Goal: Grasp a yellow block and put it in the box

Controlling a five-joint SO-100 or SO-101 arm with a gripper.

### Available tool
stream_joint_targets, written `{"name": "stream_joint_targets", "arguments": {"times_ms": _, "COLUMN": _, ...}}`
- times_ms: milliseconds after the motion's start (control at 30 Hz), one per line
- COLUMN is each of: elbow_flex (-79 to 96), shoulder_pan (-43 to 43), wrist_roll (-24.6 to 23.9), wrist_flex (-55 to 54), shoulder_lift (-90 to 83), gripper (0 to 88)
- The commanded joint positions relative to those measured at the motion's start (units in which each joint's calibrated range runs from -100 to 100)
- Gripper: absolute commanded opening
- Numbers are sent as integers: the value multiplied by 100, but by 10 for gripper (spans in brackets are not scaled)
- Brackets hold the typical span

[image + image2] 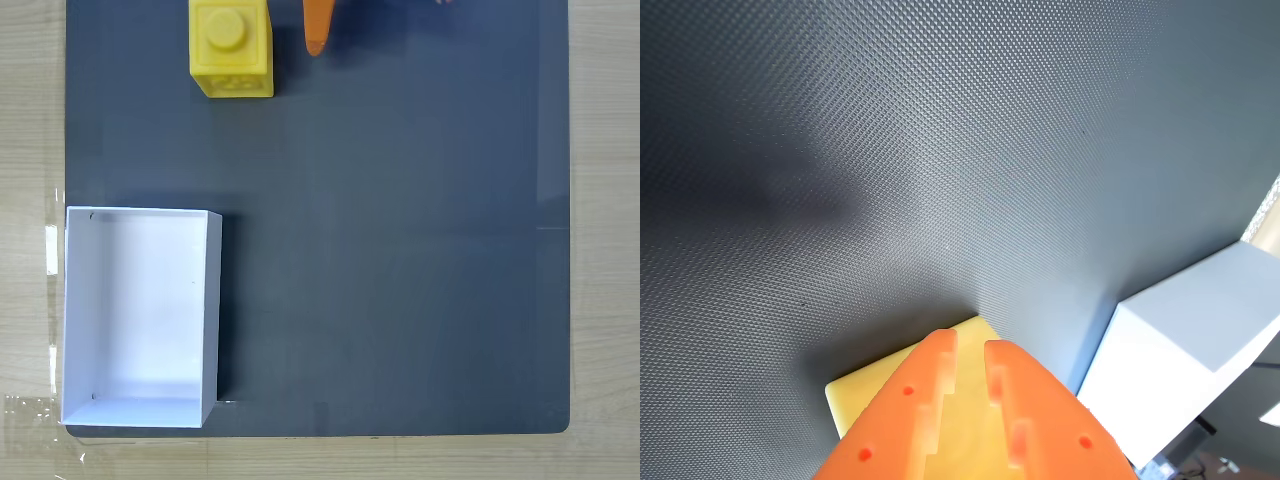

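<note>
Sitting at the dark mat's (400, 250) top edge, the yellow block (232, 50) is well apart from the box (140, 315). The tool (970, 350) is seen nearly closed, gripping nothing; wider opening is needed first.

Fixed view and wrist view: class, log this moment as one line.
yellow block: on mat, outside box | tool: nearly closed, beside block | box: empty

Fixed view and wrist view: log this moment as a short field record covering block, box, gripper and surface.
block: yellow block on the mat, near the fixed view's top edge, stud up
box: white box, open, nothing inside, at the mat's lower left
gripper: orange fingers, almost together, beside the block in the fixed view
surface: dark mat on a wooden table
</note>
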Motion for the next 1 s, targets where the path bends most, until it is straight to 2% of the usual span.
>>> {"name": "stream_joint_targets", "arguments": {"times_ms": 0, "elbow_flex": -10, "shoulder_pan": 59, "wrist_roll": -7, "wrist_flex": 57, "shoulder_lift": 1, "gripper": 32}}
{"name": "stream_joint_targets", "arguments": {"times_ms": 400, "elbow_flex": -37, "shoulder_pan": -17, "wrist_roll": -12, "wrist_flex": -13, "shoulder_lift": 60, "gripper": 32}}
{"name": "stream_joint_targets", "arguments": {"times_ms": 600, "elbow_flex": -282, "shoulder_pan": -151, "wrist_roll": -18, "wrist_flex": -1078, "shoulder_lift": 212, "gripper": 32}}
{"name": "stream_joint_targets", "arguments": {"times_ms": 767, "elbow_flex": -1213, "shoulder_pan": -589, "wrist_roll": -23, "wrist_flex": -1575, "shoulder_lift": 1382, "gripper": 32}}
{"name": "stream_joint_targets", "arguments": {"times_ms": 833, "elbow_flex": -1738, "shoulder_pan": -623, "wrist_roll": -180, "wrist_flex": -1584, "shoulder_lift": 2051, "gripper": 32}}
{"name": "stream_joint_targets", "arguments": {"times_ms": 967, "elbow_flex": -3049, "shoulder_pan": -555, "wrist_roll": -841, "wrist_flex": -1505, "shoulder_lift": 3458, "gripper": 32}}
